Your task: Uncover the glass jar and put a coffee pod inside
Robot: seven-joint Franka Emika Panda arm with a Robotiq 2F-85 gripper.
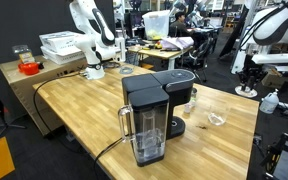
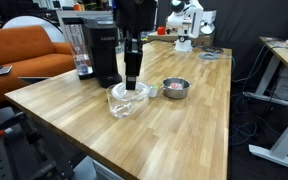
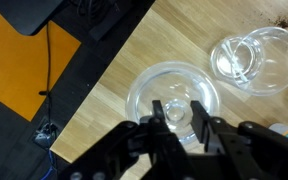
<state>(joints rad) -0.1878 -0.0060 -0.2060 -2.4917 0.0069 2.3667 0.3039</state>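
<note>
**A:** Gripper point(image 3: 179, 113), what's it doing?
**B:** Its fingers are pinched on the knob of a round glass lid point(image 3: 174, 82), lower centre of the wrist view.
**A:** And the glass jar point(image 3: 259, 55)?
**B:** Upper right of that frame, uncovered, just beside the lid on the wooden table point(image 3: 109, 90).
**A:** Anything nearby?
**B:** A metal bowl point(image 2: 175, 88), right of centre in an exterior view.

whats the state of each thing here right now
jar, upright, lid off
lid, knob pinched by gripper
gripper, shut on lid
bowl, upright, something pinkish inside
coffee machine, upright
</note>
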